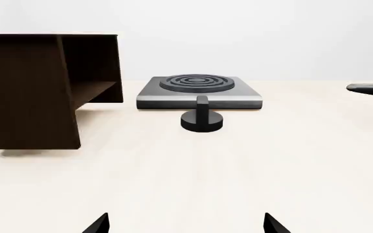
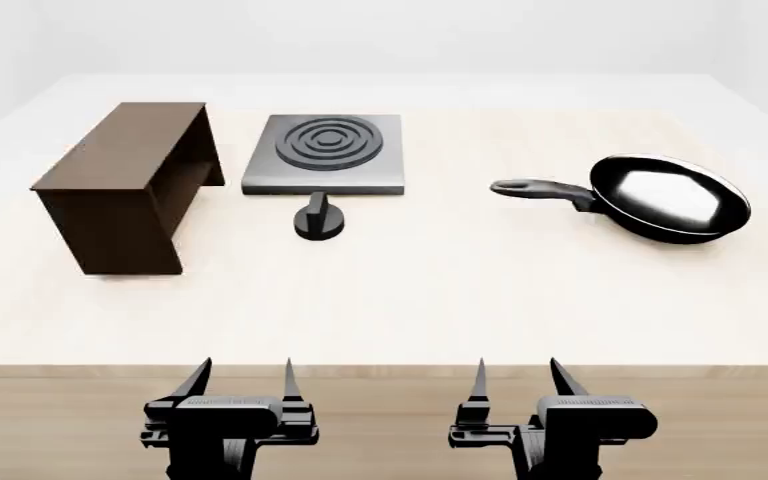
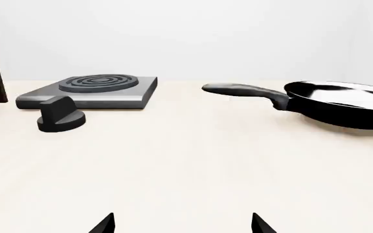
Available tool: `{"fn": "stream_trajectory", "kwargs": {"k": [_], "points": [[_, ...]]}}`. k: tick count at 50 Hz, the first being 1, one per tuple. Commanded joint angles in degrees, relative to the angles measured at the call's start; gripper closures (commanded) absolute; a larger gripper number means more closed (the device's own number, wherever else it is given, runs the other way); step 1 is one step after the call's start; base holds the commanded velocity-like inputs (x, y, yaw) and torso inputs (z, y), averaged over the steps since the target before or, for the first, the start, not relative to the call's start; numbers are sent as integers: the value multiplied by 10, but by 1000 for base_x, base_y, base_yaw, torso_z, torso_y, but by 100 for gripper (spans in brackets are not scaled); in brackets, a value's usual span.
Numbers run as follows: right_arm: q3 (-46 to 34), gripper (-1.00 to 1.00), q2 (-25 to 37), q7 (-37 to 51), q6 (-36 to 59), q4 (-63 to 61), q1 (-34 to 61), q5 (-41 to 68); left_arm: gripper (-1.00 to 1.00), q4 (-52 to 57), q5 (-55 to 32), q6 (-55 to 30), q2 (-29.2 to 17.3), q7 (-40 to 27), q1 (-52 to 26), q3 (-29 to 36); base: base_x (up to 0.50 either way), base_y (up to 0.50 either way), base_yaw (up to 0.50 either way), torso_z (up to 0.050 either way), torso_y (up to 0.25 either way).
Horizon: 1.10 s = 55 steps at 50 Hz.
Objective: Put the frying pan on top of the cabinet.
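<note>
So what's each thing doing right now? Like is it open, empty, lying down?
frying pan: upright on the table, empty, handle pointing toward the hotplate.
cabinet: standing, top bare, open side facing the hotplate.
hotplate: flat, nothing on it.
knob: standing loose, in front of the hotplate.
left gripper: fingers open, empty.
right gripper: fingers open, empty.

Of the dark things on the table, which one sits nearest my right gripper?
The frying pan. Its handle points toward the middle of the table, on the right gripper's side. The knob, hotplate and cabinet lie further left.
</note>
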State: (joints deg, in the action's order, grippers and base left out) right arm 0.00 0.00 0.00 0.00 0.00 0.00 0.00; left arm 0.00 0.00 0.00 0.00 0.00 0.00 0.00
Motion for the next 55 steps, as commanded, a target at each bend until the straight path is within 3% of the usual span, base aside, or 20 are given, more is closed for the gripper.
{"fn": "stream_trajectory", "kwargs": {"k": [1, 11, 41, 45, 49, 52, 55], "points": [[-17, -100, 9, 6, 4, -5, -3, 9, -100, 0, -10, -5, -10, -8, -1, 12, 0, 0, 0, 0, 0], [-41, -100, 26, 21, 5, -4, -4, 19, -100, -7, -30, -5, -26, -25, -4, 29, 0, -5, 0, 0, 0], [-56, -100, 50, 38, 19, -44, -5, 66, -100, -11, -49, -7, -49, -48, -7, 62, 0, -500, 0, 0, 0], [-36, -100, 61, 48, 128, -118, 15, 111, -100, 59, -44, -76, -60, -53, -9, 72, 0, -135, 0, 0, 0], [-9, -100, 95, 92, 341, -289, 83, 163, -100, 230, -34, -254, -75, -84, -71, 59, 0, 0, 0, 0, 0], [-2, -100, 110, 100, 377, -360, 100, 175, -100, 292, -39, -351, -77, -91, -112, 50, 0, 0, 0, 0, 0], [2, -100, 111, 102, 371, -376, 100, 177, -100, 284, -34, -345, -79, -93, -117, 58, 500, 0, 0, 0, 0]]}}
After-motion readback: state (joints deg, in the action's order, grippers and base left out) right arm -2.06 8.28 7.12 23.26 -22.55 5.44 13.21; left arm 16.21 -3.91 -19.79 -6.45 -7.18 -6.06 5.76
